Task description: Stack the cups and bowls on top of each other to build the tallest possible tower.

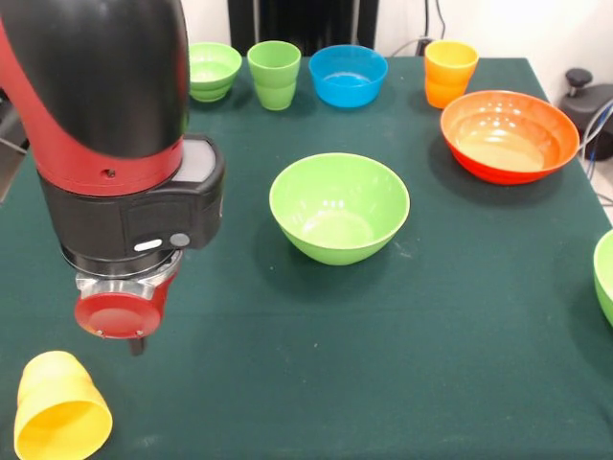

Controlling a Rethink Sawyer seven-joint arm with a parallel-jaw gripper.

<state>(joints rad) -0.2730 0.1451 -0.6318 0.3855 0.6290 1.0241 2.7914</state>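
Observation:
My gripper (pixel 137 345) hangs low over the table at the near left, mostly hidden behind the red wrist. A yellow cup (pixel 59 412) lies on its side just below and left of it, mouth toward the camera. A large light green bowl (pixel 339 235) stands upright mid-table. A large orange-red bowl (pixel 510 163) stands at the right. Along the far edge stand a small light green bowl (pixel 213 72), a light green cup (pixel 274 75), a small blue bowl (pixel 348 86) and an orange-yellow cup (pixel 450 75). The purple bowl and the small orange bowl are out of view.
Part of another light green bowl (pixel 605 278) shows at the right edge. The bulky red and black arm (pixel 105 125) fills the upper left. A dark green cloth (pixel 316 364) covers the table.

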